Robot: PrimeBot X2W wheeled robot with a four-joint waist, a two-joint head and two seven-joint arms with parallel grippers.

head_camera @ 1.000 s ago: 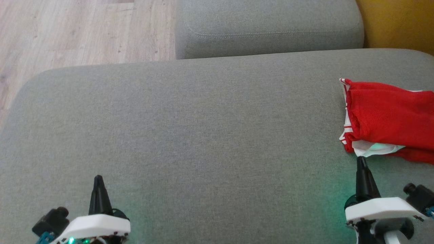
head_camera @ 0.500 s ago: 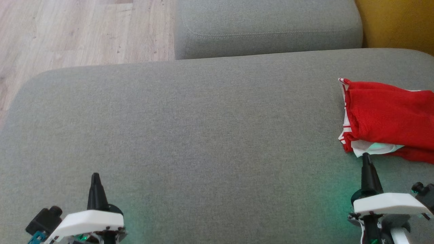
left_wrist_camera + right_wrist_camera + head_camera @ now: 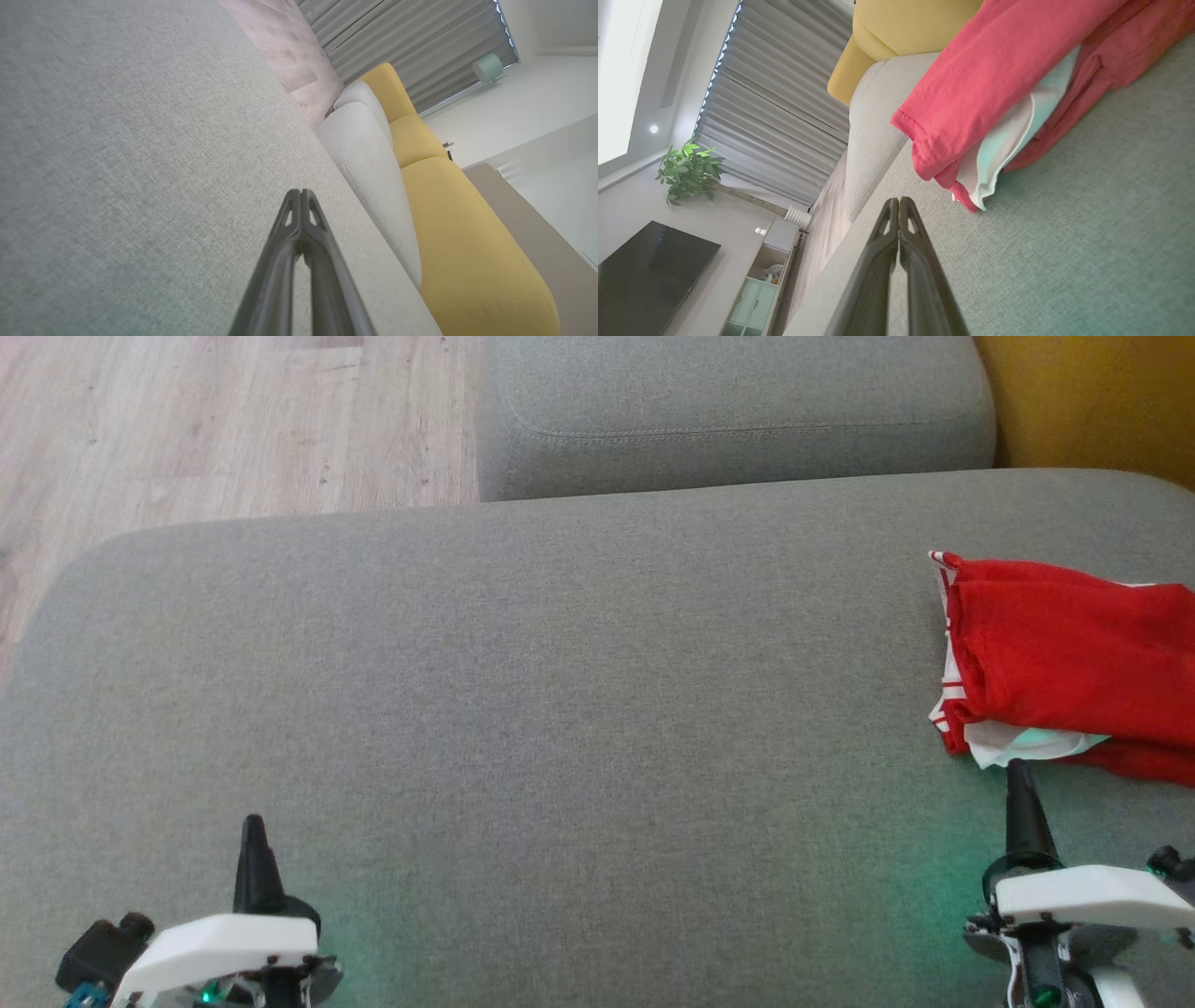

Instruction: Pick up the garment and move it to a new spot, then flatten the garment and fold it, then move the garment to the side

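garment (image 3: pixel 1074 663): red, white striped trim on its left edge, folded in loose layers, white cloth showing at the near corner.
garment place: flat on the seat cushion (image 3: pixel 560 709), far right of the head view, cut off by the frame's right edge; lies free of both grippers.
right gripper (image 3: pixel 1016 767): fingers pressed together, empty; lower right of the head view, tip pointing at the garment's near white corner.
right gripper gap: right wrist view shows bare grey fabric between tip and cloth, so near but apart.
right gripper height: low over the cushion; touching it or not, can't tell.
left gripper (image 3: pixel 252 821): fingers pressed together, empty; lower left of the head view over bare cushion, well apart from the garment.
green glow: cast on the cushion beside each gripper's base.
seat cushion: grey woven, wide, rounded far-left corner.
back cushion (image 3: pixel 728 411): grey, beyond the seat cushion, stitched seam along it.
yellow cushion (image 3: pixel 1092 401): top right, just beside the back cushion.
floor (image 3: pixel 187 420): pale wood planks, top left.
curtain (image 3: pixel 775 116): grey, pleated, seen in the right wrist view.
plant (image 3: pixel 689 170): green, leafy, near the curtain.
TV (image 3: pixel 649 275): dark screen.
cabinet (image 3: pixel 752 298): white, pale green doors, beside the TV.
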